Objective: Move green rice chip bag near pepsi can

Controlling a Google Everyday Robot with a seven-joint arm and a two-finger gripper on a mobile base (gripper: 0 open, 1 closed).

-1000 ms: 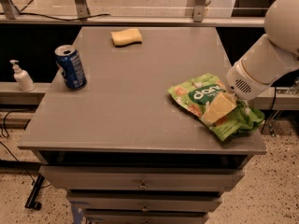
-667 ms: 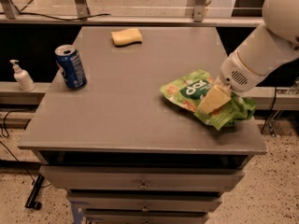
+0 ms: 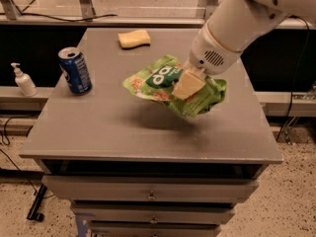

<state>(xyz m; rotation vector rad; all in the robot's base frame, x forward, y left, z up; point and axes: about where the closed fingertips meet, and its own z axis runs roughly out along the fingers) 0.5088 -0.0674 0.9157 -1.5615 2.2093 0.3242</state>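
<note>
Gripper clamped on crinkly bright green rice chip bag, held above grey table, right of centre. Carry left, keep level, lower just beside small blue pepsi can without knocking it.

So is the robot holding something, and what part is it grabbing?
Yes. The gripper holds the green rice chip bag up over the table, its fingers pinching the bag near its middle.

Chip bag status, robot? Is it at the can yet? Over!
Gripper shut on bag, held above table middle. Can upright, far left. Sponge at back, off the path.
</note>
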